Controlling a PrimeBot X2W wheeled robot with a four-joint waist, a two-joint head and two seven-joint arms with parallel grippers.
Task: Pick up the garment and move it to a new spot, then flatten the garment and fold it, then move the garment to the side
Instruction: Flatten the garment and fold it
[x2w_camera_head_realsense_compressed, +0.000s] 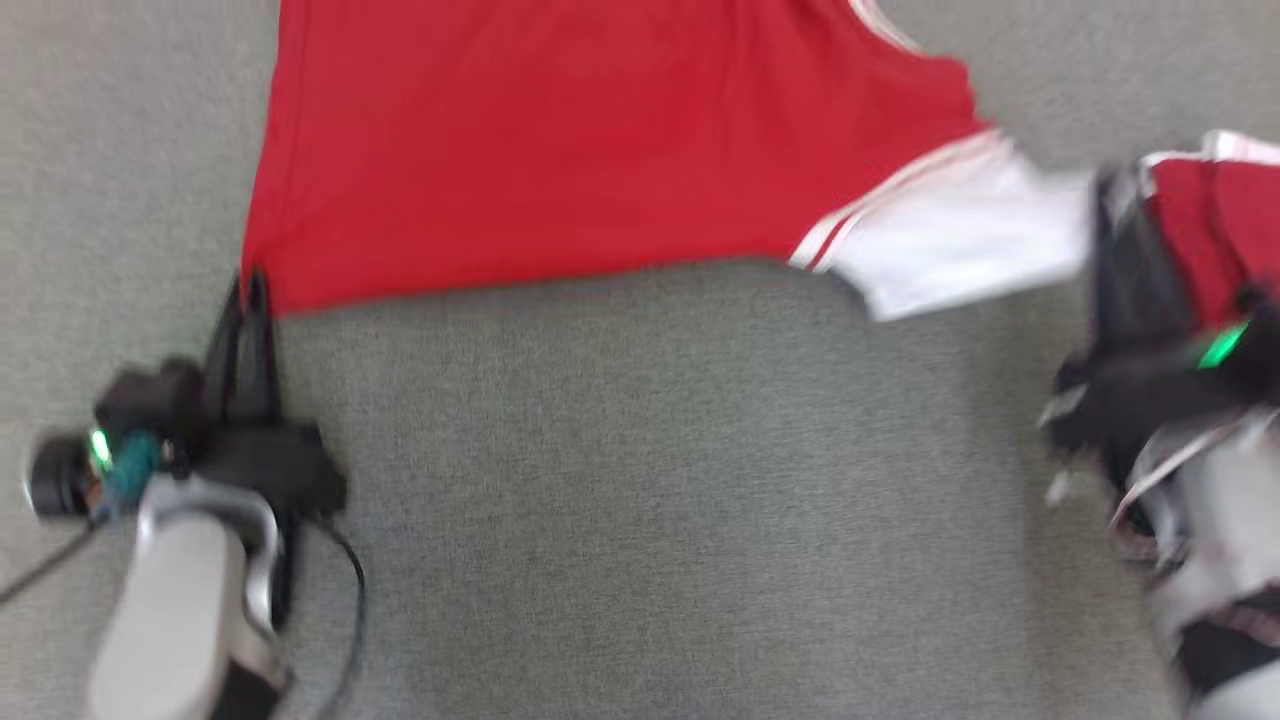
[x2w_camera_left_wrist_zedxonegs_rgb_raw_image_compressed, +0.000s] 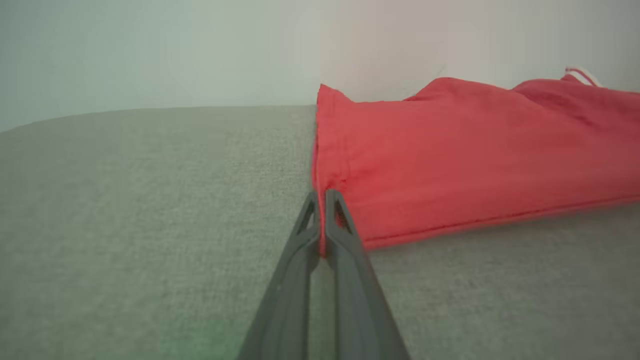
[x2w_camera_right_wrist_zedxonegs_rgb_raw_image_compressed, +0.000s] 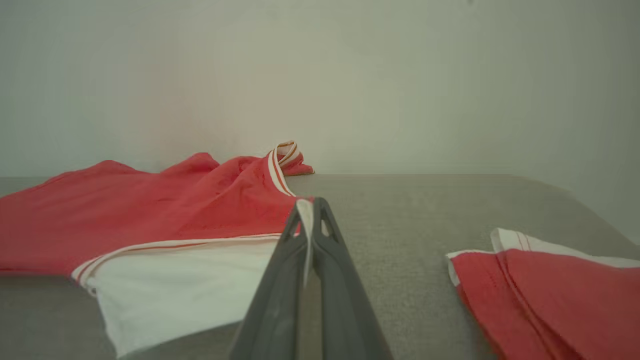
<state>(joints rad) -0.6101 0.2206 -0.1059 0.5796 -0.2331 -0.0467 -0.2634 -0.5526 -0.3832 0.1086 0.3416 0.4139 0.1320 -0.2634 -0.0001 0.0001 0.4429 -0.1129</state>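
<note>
Flattening seems your step: left gripper (x2w_camera_head_realsense_compressed: 250, 285) clamps the garment (x2w_camera_head_realsense_compressed: 560, 150) at its near-left corner, right gripper (x2w_camera_head_realsense_compressed: 1108, 195) clamps the white sleeve (x2w_camera_head_realsense_compressed: 950, 250); next, stretch them apart evenly.

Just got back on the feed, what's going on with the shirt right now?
The robot holds the red shirt at two points while it lies spread on the grey surface. The left end effector is shut on the shirt's hem corner. The right end effector is shut on the shirt's white sleeve. The shirt is not yet folded. Another red cloth lies apart from it, near the right end effector.
</note>
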